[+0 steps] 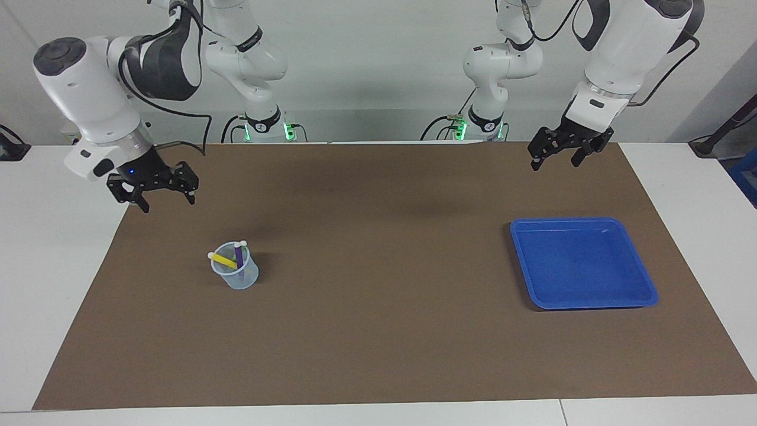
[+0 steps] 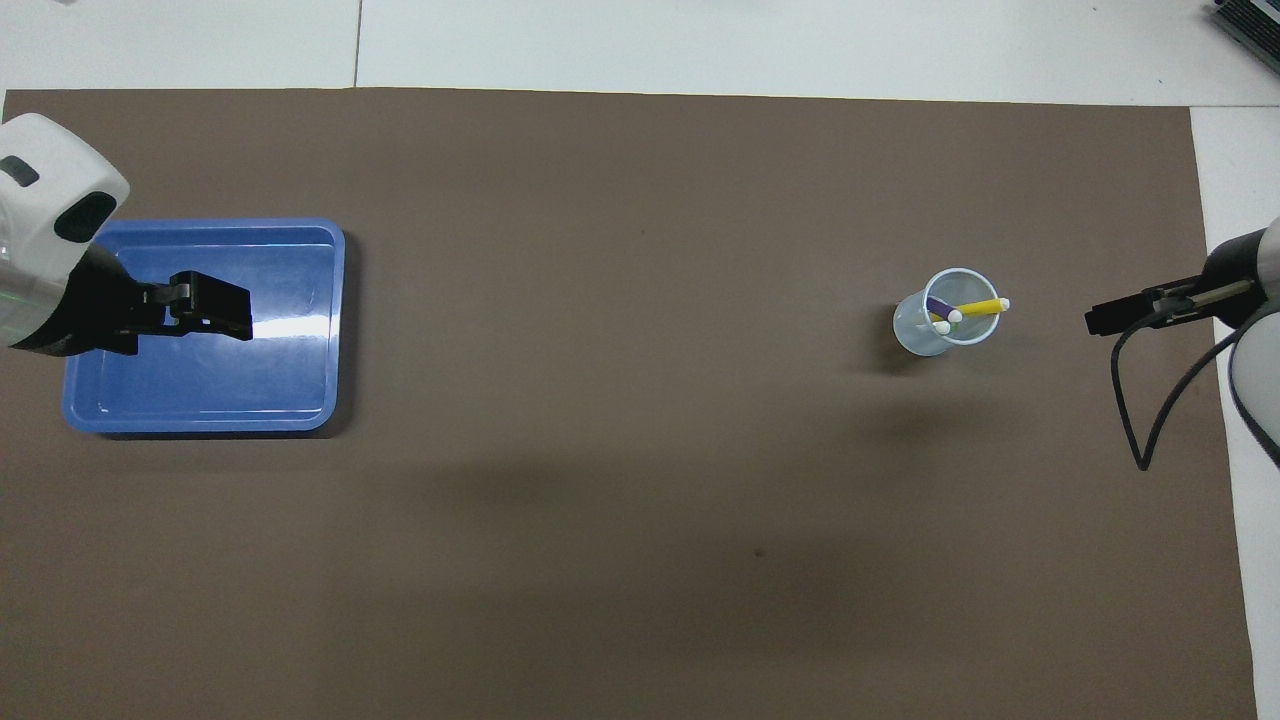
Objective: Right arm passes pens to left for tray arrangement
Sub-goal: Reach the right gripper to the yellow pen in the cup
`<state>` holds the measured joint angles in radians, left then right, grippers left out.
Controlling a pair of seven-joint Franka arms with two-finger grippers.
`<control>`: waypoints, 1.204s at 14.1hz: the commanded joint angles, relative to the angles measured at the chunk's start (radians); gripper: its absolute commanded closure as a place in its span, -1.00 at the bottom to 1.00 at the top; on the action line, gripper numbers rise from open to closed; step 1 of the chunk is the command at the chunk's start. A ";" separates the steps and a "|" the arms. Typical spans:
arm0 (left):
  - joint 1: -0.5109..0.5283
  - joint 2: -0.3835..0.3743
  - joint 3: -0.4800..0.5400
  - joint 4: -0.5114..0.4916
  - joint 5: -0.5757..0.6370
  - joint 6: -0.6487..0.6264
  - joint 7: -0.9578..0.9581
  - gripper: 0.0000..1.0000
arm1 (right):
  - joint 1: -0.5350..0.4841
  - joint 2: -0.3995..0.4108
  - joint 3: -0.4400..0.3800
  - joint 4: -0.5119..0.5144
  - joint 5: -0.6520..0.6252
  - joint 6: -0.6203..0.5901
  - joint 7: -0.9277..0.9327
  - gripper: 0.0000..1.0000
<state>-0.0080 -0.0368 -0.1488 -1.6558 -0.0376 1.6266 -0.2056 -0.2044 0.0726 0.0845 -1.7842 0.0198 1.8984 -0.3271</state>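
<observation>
Three slim marker pens [image 1: 232, 257] with whitish tips, one yellow, one purple and one bright green (the green one barely shows past the others), stand tilted in a small clear plastic cup [image 1: 235, 274] on the brown mat [image 1: 378, 331] that covers the white worktop [image 1: 53, 248]. The cup sits toward the right arm's end of the worktop. A shallow bright blue plastic tray [image 1: 644, 283], roughly square with rounded corners and a raised rim, lies well apart from it toward the left arm's end, and nothing lies in it.

The right gripper [image 1: 158, 196], black with a small blue light at its base, hangs in the air over the mat's edge at the right arm's end, its fingers spread wide and holding nothing. It is clear of the cup and the pens. The left gripper [image 1: 555, 160], black and without a light, hangs over the tray's end of the mat, also wide and holding nothing, clear of the tray in the facing view.
</observation>
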 commanded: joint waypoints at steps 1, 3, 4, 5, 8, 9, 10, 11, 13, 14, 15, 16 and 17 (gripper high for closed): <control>-0.015 -0.020 -0.002 -0.027 0.008 0.038 -0.005 -1.00 | 0.008 0.081 0.011 0.003 0.025 0.082 -0.003 -1.00; -0.015 -0.020 -0.002 -0.025 0.008 0.039 -0.006 -1.00 | 0.020 0.119 0.012 0.008 0.049 0.120 0.014 -1.00; -0.013 -0.018 -0.002 -0.022 0.008 0.039 -0.005 -1.00 | 0.020 0.137 0.012 0.012 0.093 0.134 0.008 -1.00; -0.012 -0.018 -0.002 -0.022 0.008 0.041 -0.003 -1.00 | 0.020 0.153 0.014 0.023 0.144 0.137 -0.004 -1.00; -0.004 -0.020 0.000 -0.025 0.008 0.029 -0.005 -1.00 | 0.020 0.164 0.014 0.032 0.267 0.136 -0.104 -1.00; -0.004 -0.020 0.000 -0.027 0.010 0.029 -0.003 -1.00 | 0.019 0.165 0.014 0.032 0.291 0.136 -0.137 -1.00; -0.006 -0.020 0.000 -0.029 0.010 0.029 -0.001 -1.00 | 0.019 0.165 0.014 0.031 0.298 0.136 -0.168 -1.00; -0.004 -0.021 0.000 -0.033 0.010 0.032 -0.001 -1.00 | 0.017 0.168 0.014 0.031 0.301 0.137 -0.185 -1.00; -0.003 -0.031 -0.002 -0.053 0.010 0.032 -0.005 -1.00 | 0.007 0.193 0.012 0.016 0.301 0.166 -0.269 -1.00; 0.000 -0.038 -0.002 -0.059 0.008 0.029 -0.006 -1.00 | 0.006 0.194 0.012 0.009 0.301 0.171 -0.300 -0.99; 0.002 -0.040 0.000 -0.064 0.007 0.029 -0.017 -1.00 | 0.006 0.194 0.012 0.008 0.301 0.172 -0.303 -0.94; 0.002 -0.041 0.005 -0.071 0.007 0.029 -0.023 -1.00 | 0.006 0.196 0.012 0.008 0.301 0.174 -0.305 -0.87; 0.002 -0.041 0.005 -0.071 0.007 0.027 -0.024 -1.00 | 0.008 0.196 0.012 0.008 0.301 0.174 -0.305 -0.77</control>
<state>-0.0081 -0.0430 -0.1492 -1.6862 -0.0376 1.6477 -0.2161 -0.1896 0.2700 0.0906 -1.7706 0.2946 2.0569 -0.5994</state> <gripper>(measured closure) 0.000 0.048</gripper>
